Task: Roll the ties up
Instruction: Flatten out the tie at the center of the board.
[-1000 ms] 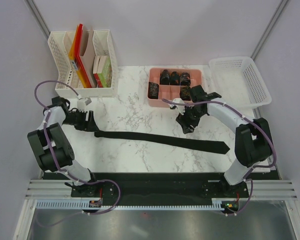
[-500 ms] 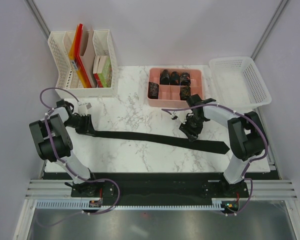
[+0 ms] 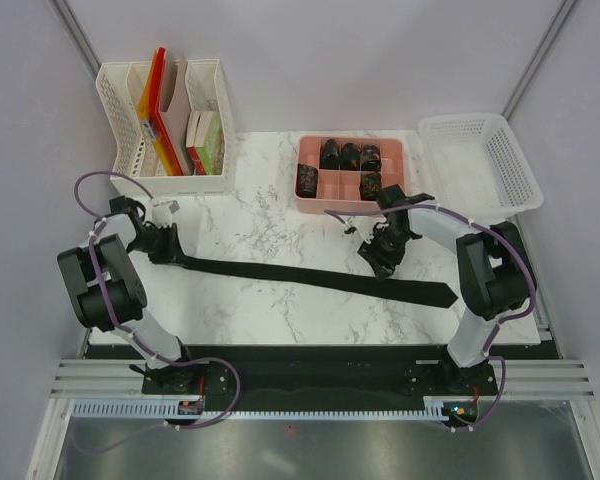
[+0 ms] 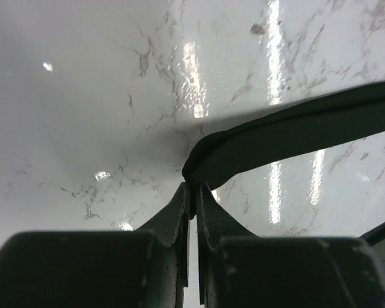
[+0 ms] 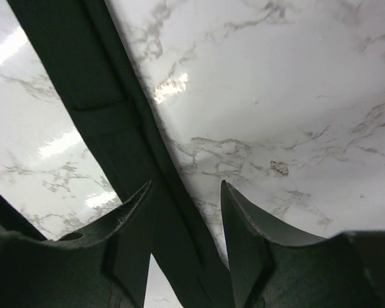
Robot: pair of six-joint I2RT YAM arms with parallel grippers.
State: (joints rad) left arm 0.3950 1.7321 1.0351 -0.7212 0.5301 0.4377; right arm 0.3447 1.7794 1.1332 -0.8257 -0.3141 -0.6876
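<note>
Since it lay flat in the top view, the tie (image 3: 300, 273) ran across the marble table (image 3: 250, 215) from the left gripper (image 3: 160, 243) at its narrow end to the wide tip near the right arm. The right gripper (image 3: 382, 262) sat over it partway along. Rolled ties (image 3: 348, 156) were in the pink tray (image 3: 352, 208) behind.

Left wrist view: the jaws were pinched together on the thin tail of the tie (image 4: 289, 135), which bowed up off the table, so it looked soft, light and floppy.

Right wrist view: the fingers (image 5: 244, 218) were spread apart with the tie (image 5: 96, 90) passing between them. I couldn't really tell if they touched it.

Best grab was probably that narrow tip, since cloth this limp would likely slide on marble and unroll unless pinned.
</note>
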